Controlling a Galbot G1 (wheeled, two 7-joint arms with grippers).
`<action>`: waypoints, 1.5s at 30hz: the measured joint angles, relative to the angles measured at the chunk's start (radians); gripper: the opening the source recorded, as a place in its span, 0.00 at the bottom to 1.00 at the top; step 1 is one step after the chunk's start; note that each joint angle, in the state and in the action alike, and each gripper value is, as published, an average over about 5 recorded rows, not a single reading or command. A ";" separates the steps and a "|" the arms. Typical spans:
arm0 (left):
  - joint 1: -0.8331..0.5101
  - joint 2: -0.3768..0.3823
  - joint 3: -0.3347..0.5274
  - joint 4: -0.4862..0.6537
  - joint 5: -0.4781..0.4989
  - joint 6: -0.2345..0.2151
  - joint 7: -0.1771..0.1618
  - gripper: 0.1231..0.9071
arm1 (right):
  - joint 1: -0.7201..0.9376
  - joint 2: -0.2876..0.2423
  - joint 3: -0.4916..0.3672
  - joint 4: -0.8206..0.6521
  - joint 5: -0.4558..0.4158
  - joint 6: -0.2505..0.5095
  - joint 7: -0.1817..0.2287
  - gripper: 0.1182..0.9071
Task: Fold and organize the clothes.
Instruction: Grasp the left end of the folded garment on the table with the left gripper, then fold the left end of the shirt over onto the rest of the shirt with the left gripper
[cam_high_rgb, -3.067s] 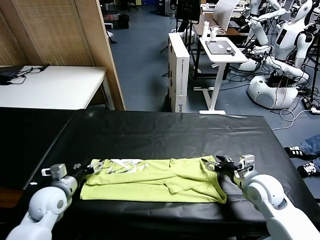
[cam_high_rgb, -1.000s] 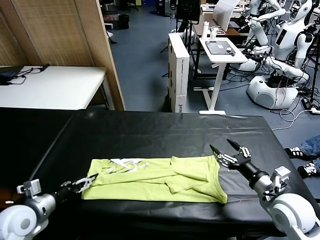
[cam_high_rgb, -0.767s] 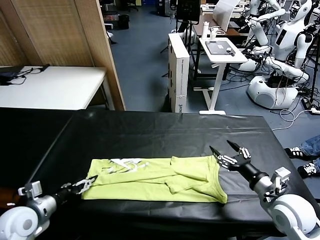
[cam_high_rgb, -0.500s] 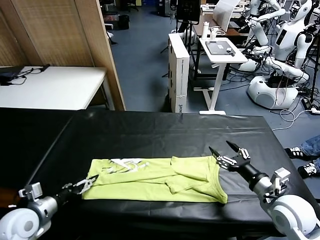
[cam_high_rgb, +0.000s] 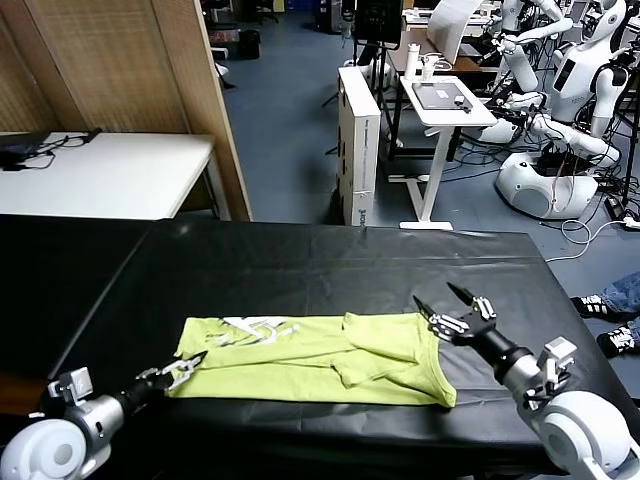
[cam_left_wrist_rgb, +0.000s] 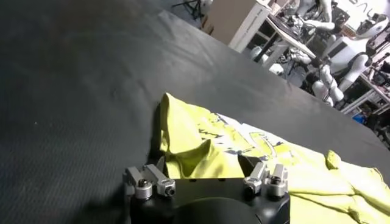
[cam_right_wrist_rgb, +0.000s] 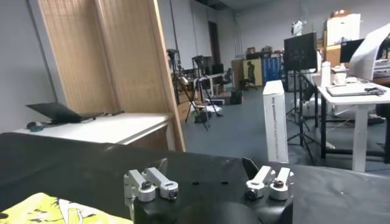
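Claws sit at opposite ends of the garment, which suits a two-handed fold. The left claw (cam_high_rgb: 185, 367) is low on the table at the near left corner of the T-shirt (cam_high_rgb: 320, 360), its fingers parted around the bunched yellow-green edge; the left wrist view shows cloth rising between them, yet I cannot tell whether they have pinched it. That corner looks like the natural handle for lifting this end. The right claw (cam_high_rgb: 447, 309) hovers well above the table at the shirt's far right edge, spread wide and holding nothing, its tips raised above the cloth rather than on it. The right wrist view shows only a scrap of printed fabric at its corner.

The shirt lies flat across the near part of the black table (cam_high_rgb: 300, 270), already doubled into a long strip, with the white print (cam_high_rgb: 250, 328) showing near the left end and a folded sleeve bulging toward the right.

Around it the table carries nothing else near the shirt, so neither arm is obstructed. Beyond stand a wooden partition (cam_high_rgb: 130, 90), a white side table (cam_high_rgb: 100, 170), an upright white carton (cam_high_rgb: 358, 140) and several parked white robots (cam_high_rgb: 560, 110), all well apart.
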 joint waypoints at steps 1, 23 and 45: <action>0.000 0.000 0.000 -0.001 -0.001 0.001 -0.001 0.78 | 0.001 0.002 -0.003 0.000 -0.003 0.000 0.000 1.00; 0.075 0.092 -0.146 -0.042 -0.033 -0.014 -0.071 0.07 | 0.005 0.083 -0.036 -0.039 -0.081 0.045 0.029 1.00; 0.031 -0.039 -0.026 -0.264 0.099 -0.018 -0.117 0.07 | -0.205 0.195 0.085 0.032 -0.226 0.091 0.011 1.00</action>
